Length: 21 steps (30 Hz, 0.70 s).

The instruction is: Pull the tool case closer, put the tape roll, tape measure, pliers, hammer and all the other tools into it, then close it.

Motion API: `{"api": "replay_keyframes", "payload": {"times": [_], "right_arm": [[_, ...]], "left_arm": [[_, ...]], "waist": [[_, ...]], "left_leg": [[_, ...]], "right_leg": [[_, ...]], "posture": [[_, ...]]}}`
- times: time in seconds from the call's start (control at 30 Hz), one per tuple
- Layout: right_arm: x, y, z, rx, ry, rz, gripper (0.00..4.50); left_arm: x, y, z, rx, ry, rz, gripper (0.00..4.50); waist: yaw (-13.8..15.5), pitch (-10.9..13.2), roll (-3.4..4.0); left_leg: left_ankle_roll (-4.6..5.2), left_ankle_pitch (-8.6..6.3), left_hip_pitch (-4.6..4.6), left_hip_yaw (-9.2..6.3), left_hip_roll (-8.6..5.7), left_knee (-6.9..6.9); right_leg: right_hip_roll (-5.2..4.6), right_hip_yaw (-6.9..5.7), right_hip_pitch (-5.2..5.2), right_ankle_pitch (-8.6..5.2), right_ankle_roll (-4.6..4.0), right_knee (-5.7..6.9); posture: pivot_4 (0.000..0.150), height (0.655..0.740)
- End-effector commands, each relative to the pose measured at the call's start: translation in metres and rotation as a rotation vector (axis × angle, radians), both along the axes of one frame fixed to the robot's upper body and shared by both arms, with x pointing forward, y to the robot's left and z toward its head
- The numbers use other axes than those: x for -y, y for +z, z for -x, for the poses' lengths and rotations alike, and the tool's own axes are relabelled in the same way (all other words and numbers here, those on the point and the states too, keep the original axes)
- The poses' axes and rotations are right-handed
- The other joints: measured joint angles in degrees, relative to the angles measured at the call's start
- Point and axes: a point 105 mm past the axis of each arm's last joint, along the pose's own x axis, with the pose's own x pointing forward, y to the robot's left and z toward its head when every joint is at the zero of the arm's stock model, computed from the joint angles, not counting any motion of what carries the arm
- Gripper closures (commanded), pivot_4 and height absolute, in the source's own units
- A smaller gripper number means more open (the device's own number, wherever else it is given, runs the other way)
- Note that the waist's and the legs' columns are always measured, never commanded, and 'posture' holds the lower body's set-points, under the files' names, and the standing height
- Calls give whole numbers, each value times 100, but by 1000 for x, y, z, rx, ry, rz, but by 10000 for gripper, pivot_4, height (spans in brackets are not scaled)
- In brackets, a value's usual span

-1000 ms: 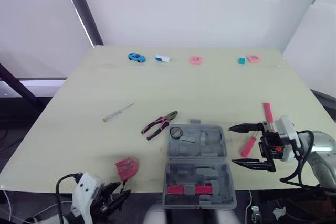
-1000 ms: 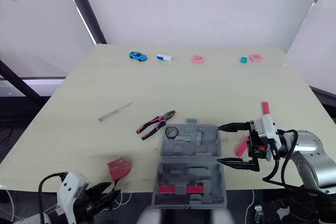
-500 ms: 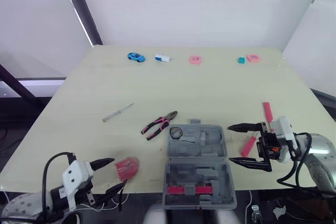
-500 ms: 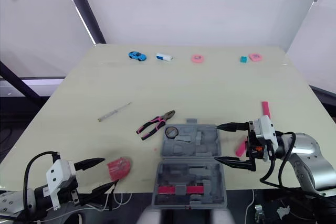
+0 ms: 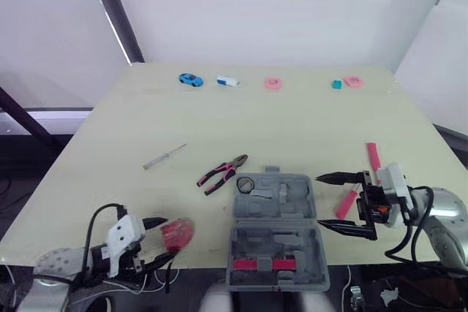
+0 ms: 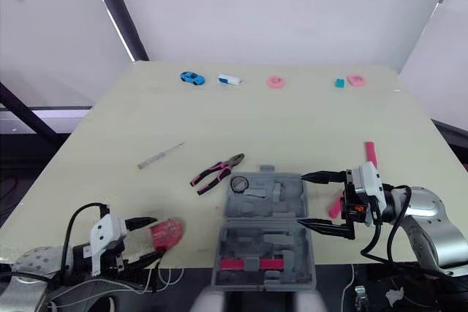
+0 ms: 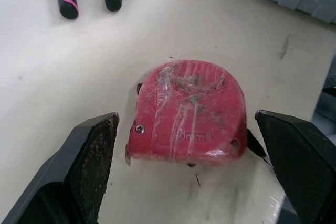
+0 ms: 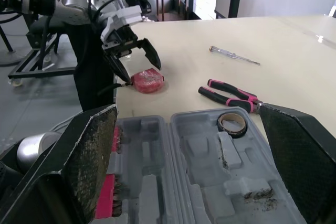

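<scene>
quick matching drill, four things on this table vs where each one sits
1 tape measure
2 tape roll
3 pliers
4 toy car

a far edge of the table
b in the case
c between the open fingers of the left gripper
d on the table, just left of the case

Pairs: 1-c, 2-b, 3-d, 4-a

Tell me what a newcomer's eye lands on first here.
The grey case lies open near the front of the table, a tape roll already in it. Left of it, the red tape measure sits between the open jaws of the left gripper. The right gripper, jaws wide, hovers at the case's right side.
</scene>
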Motion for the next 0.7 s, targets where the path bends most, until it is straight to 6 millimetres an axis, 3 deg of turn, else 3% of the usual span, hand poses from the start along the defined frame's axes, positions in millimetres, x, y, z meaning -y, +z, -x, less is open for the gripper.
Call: {"api": "replay_keyframes", "payload": {"times": [0.03, 0.2, 0.33, 0.37, 0.6, 0.7], "right_arm": [[0, 10, 2, 55, 4, -9, 0], [-1, 10, 4, 55, 3, -13, 0], [-1, 11, 5, 55, 14, -17, 0], [-2, 11, 6, 55, 16, -18, 0], [-4, 12, 7, 54, 32, -19, 0], [-3, 7, 7, -4, 11, 1, 0]], "left_arm": [[3, -6, -5, 14, 10, -9, 519], [3, -12, -6, 14, 20, -7, 519], [4, -13, -6, 16, 13, 2, 13029], [4, -13, -6, 19, 13, 2, 14271], [9, -5, -6, 52, -23, 15, 14274], [14, 15, -15, 111, -74, -20, 14274]], "waist": [[-1, 0, -1], [0, 0, 0], [-1, -1, 0], [0, -1, 1], [-1, -1, 1], [-1, -1, 0]], "left_leg": [[0, 0, 0, 0, 0, 0], [0, 0, 3, -1, 0, 0], [0, 0, 5, -2, 2, 0], [0, 0, 5, -2, 2, 0], [0, 0, 6, -3, 2, 0], [0, 0, 5, -3, 2, 0]], "right_leg": [[0, 0, 0, 0, 0, 0], [1, -2, 4, 0, 0, 2], [0, -2, 6, 0, 0, 2], [0, -2, 6, 0, 0, 2], [-1, -2, 6, 0, 0, 2], [-1, -3, 6, 0, 0, 1]], "posture": [[1500, 7400], [1500, 7400], [1500, 7400], [1500, 7400], [1500, 7400], [1500, 7400]]}}
